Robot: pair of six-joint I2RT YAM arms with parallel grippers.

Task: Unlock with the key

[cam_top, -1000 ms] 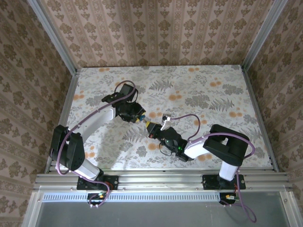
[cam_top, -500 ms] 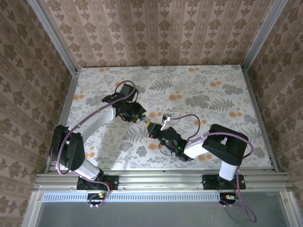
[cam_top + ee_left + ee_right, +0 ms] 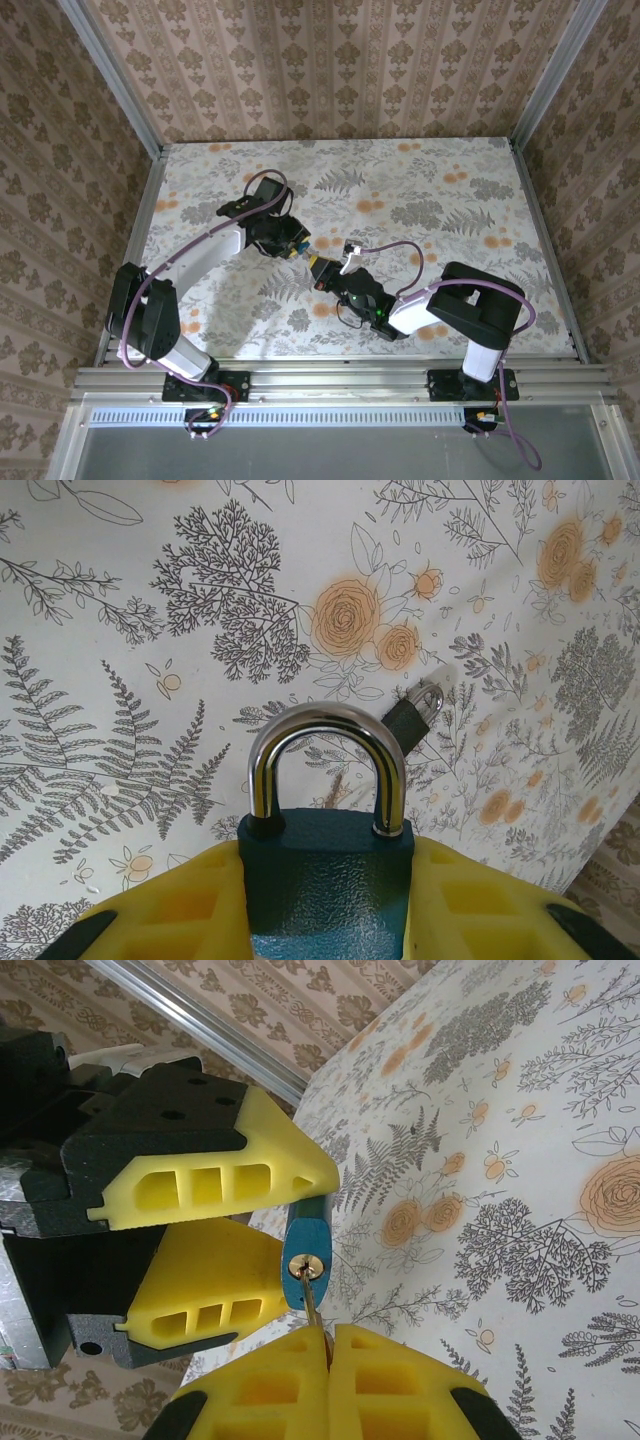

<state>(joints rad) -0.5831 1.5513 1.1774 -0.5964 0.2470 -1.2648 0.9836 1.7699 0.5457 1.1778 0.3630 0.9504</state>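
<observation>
The setting was a laboratory robot test cell. The left arm base (image 3: 200, 382) and right arm base (image 3: 472, 383) were bolted to an aluminium rail (image 3: 340, 378) at the near edge. Wallpapered panels (image 3: 340, 70) between metal posts (image 3: 110, 75) enclosed the floral-covered table (image 3: 450, 190) on 3 sides.

Top view: high behind arm bases (image 3: 200, 385), looking down on desk (image 3: 450, 200), far. Left wrist: close behind left pincer (image 3: 325, 920), facing desk. Right wrist: close behind right pincer (image 3: 326, 1360), facing left pincer. Shared: padlock (image 3: 325, 870), key (image 3: 312, 1302) between pincers.

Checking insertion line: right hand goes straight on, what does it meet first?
The key in the right hand meets the keyhole of the padlock held by the left hand; tip likely touching it.
</observation>
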